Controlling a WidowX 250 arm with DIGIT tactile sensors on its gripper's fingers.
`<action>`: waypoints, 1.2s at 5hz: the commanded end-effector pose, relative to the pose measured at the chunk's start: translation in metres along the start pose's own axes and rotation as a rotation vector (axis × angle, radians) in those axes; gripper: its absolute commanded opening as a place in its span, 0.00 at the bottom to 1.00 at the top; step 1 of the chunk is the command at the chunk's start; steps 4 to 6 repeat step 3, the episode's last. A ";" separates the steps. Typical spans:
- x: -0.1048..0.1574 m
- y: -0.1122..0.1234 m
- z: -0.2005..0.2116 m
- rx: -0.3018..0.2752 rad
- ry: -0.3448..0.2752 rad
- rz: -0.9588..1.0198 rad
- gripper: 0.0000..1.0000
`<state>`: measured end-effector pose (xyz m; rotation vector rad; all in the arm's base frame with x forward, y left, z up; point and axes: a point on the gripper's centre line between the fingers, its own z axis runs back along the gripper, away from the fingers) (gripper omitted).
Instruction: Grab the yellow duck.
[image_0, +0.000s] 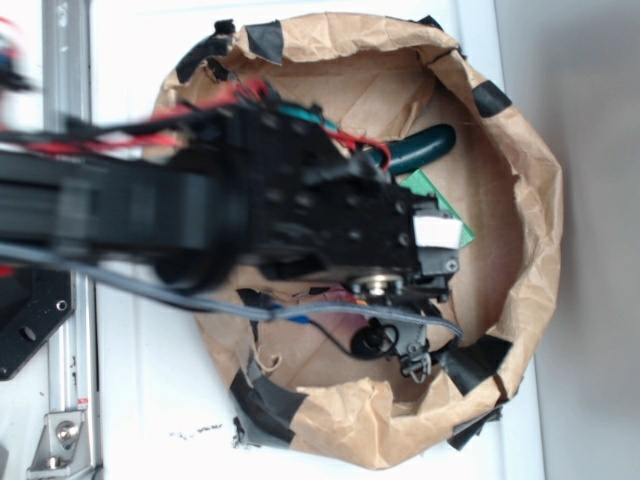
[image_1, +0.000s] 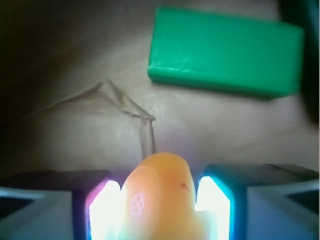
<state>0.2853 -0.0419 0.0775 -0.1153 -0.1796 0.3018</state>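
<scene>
In the wrist view the yellow duck fills the gap between the jaws, a rounded yellow-orange body with a tiny red mark. My gripper is shut on it, and both bright pads press against its sides. Crumpled brown paper lies beyond the duck. In the exterior view the black arm reaches over the paper bowl and hides both the duck and the fingertips.
A flat green block lies just ahead of the gripper, its corner showing beside the arm. A dark green cucumber-shaped thing lies behind it. The brown paper bowl's taped wall rings everything. Cables hang under the arm.
</scene>
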 end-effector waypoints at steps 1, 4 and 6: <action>0.032 0.039 0.107 0.042 -0.049 0.010 0.00; 0.029 0.034 0.094 0.105 0.012 -0.081 0.00; 0.029 0.034 0.094 0.105 0.012 -0.081 0.00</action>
